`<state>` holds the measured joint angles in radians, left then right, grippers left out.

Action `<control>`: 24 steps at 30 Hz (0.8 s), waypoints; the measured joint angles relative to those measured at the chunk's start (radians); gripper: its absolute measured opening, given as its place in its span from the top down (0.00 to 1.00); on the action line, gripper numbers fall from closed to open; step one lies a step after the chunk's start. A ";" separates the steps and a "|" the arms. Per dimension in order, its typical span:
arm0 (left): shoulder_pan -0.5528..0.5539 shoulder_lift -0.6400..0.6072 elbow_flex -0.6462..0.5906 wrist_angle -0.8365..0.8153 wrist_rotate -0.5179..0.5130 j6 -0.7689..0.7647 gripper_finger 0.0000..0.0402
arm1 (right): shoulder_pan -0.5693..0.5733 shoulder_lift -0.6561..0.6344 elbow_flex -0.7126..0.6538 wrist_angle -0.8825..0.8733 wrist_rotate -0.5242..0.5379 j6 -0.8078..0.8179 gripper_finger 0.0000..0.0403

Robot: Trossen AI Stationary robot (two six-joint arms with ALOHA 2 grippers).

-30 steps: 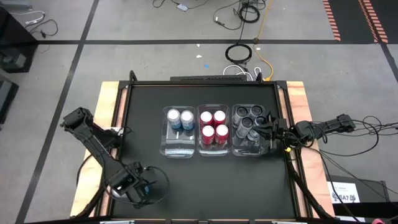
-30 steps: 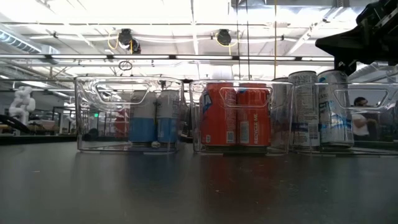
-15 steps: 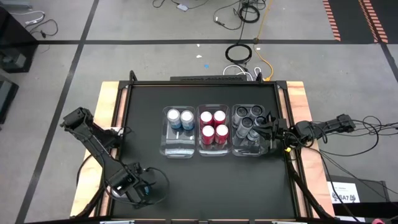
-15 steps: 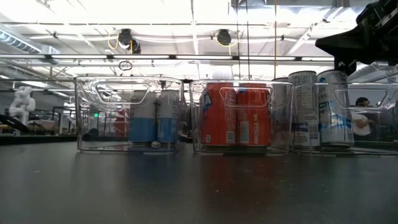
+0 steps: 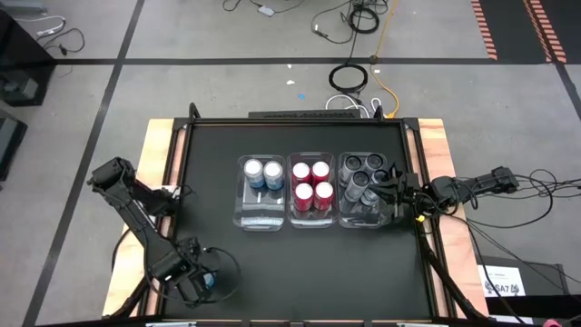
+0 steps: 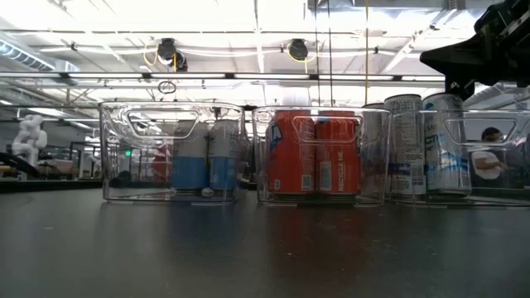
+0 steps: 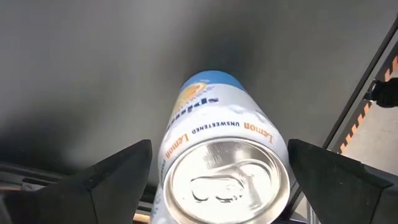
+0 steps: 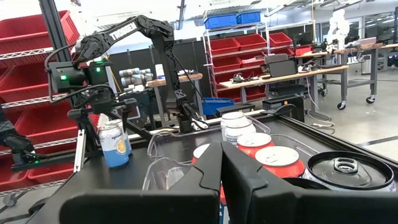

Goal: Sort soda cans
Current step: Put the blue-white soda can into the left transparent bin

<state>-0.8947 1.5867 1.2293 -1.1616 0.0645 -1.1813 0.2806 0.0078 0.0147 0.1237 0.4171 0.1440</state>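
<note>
Near the table's front-left corner, the left gripper [image 7: 214,180] is straddling a light blue can [image 7: 214,155] — jaws spread wide, not yet pinching. Thin-walled, slick, probably light — it is asking for a gentle mid-body grip. Right gripper [image 8: 222,180] is waiting shut beside the bins [image 5: 259,221].

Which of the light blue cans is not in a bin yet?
The light blue can standing between the open left gripper fingers at the table's near left corner; the other two visible blue cans stand in the left bin.
</note>
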 joint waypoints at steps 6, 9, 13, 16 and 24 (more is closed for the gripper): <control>-0.005 0.000 0.000 0.001 0.005 -0.017 0.05 | 0.000 0.000 0.000 0.000 0.000 0.000 1.00; -0.005 0.006 0.000 0.001 0.005 -0.017 0.05 | 0.000 0.000 0.000 0.000 0.000 0.000 1.00; -0.005 0.033 0.000 0.001 0.005 -0.012 0.05 | 0.000 0.000 0.000 0.000 0.000 0.000 1.00; -0.005 0.055 0.000 0.000 0.006 -0.008 0.05 | 0.000 0.000 0.000 0.000 0.000 0.000 1.00; -0.005 0.066 0.000 -0.005 0.032 -0.017 0.13 | 0.000 0.000 0.000 0.000 0.000 0.000 1.00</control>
<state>-0.8993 1.6524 1.2293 -1.1669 0.0967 -1.1979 0.2803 0.0078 0.0147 0.1238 0.4171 0.1436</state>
